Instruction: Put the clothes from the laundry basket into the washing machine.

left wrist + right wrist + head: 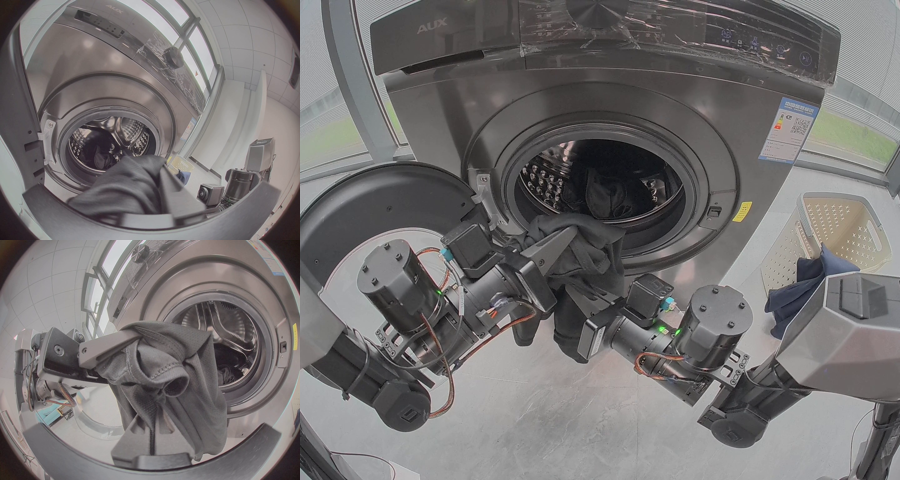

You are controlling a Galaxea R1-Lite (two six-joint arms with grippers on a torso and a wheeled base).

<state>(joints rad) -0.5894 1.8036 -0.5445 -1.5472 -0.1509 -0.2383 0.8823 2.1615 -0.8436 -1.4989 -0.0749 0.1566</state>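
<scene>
A dark grey garment hangs in front of the washing machine's open drum, its upper part held up by my left gripper. My left gripper is opening at the garment's top edge; in the right wrist view its finger still rests on the cloth. Just below, my right gripper is shut on the hanging lower part, with a fold of the cloth pinched between its fingers. More dark clothes lie inside the drum. The laundry basket stands at the right with a blue garment draped over its edge.
The washer's round door is swung open at the left, close behind my left arm. Pale floor stretches below both arms. Windows run behind the machine.
</scene>
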